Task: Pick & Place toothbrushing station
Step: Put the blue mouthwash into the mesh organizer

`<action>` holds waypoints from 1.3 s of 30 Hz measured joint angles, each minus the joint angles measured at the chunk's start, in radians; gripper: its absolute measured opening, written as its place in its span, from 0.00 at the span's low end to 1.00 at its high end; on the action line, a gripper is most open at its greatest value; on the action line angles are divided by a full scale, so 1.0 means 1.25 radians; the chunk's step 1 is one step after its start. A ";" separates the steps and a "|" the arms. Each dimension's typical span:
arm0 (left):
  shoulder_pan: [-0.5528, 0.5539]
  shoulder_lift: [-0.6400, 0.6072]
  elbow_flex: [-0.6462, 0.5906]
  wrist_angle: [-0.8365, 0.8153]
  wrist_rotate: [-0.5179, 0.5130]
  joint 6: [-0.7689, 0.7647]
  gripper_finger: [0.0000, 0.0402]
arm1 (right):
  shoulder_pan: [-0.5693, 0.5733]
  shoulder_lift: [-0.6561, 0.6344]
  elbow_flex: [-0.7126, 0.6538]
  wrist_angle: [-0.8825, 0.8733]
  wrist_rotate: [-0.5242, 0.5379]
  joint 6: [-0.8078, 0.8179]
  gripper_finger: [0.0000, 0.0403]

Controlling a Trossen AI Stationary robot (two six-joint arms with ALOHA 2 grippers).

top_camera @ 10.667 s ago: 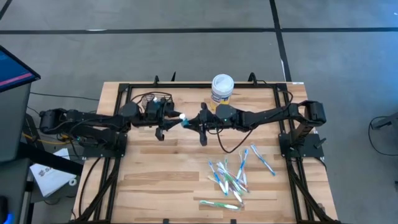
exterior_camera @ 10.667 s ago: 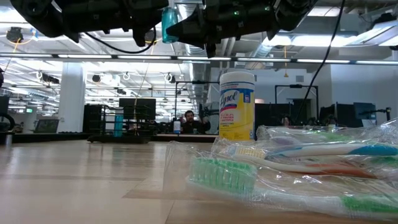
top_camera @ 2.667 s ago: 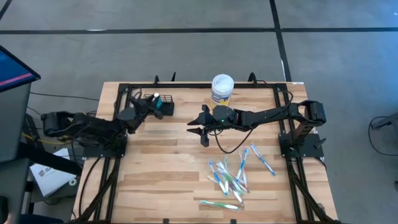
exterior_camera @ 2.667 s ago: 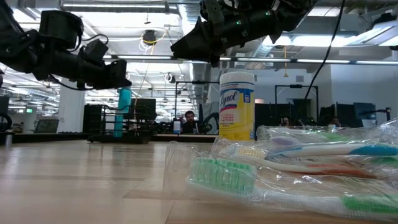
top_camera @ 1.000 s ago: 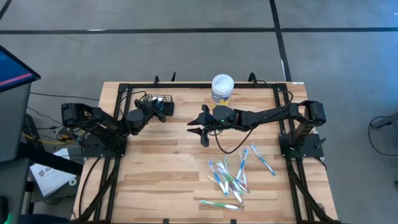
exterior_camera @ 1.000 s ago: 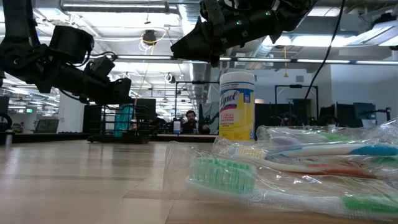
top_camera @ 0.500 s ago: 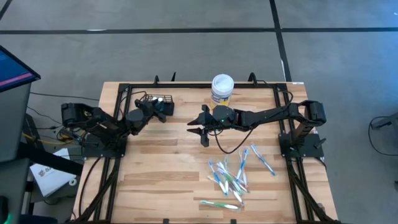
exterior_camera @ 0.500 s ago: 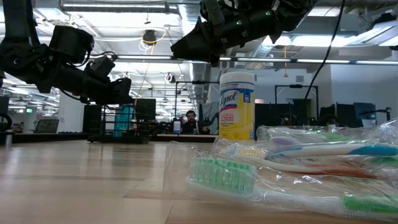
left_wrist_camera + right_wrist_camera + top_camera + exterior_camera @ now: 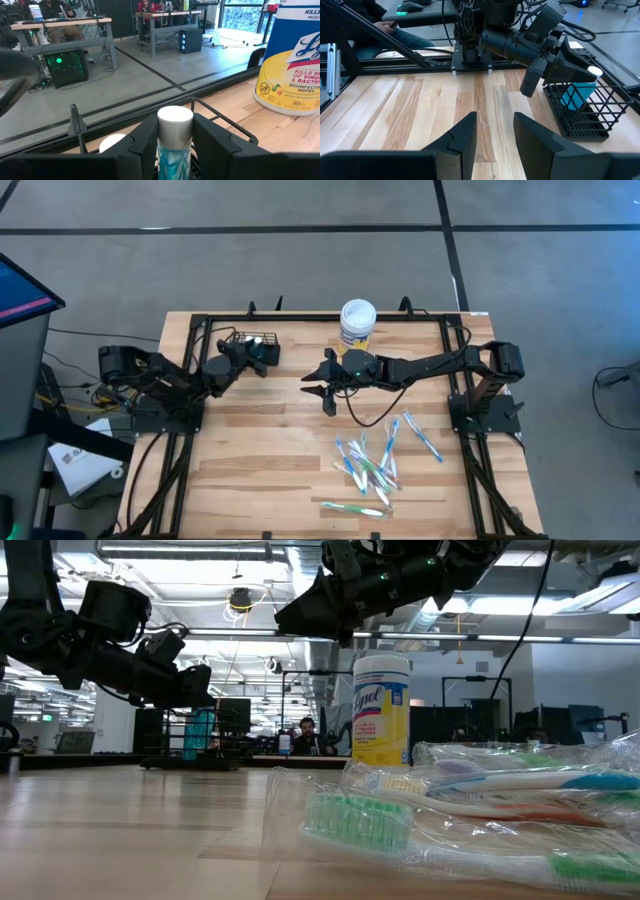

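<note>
Since the earlier frames my left hand (image 9: 243, 357) has carried the teal tube (image 9: 174, 135) away from mid-worktop to the black wire basket (image 9: 582, 112) at the far left corner of the worktop (image 9: 280, 450). The tube now stands upright inside the basket, between the fingers (image 9: 214, 140), which are still closed on it, so I judge the grip is holding. My right hand (image 9: 318, 389) hovers open and empty over the middle of the worktop, beside the wipes tub (image 9: 357, 326), probably waiting. Wrapped toothbrushes (image 9: 372, 463) lie scattered nearer the front right.
</note>
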 joint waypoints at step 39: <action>-0.005 -0.034 0.000 -0.003 0.035 0.002 0.29 | 0.000 0.000 0.000 -0.001 0.000 0.000 0.30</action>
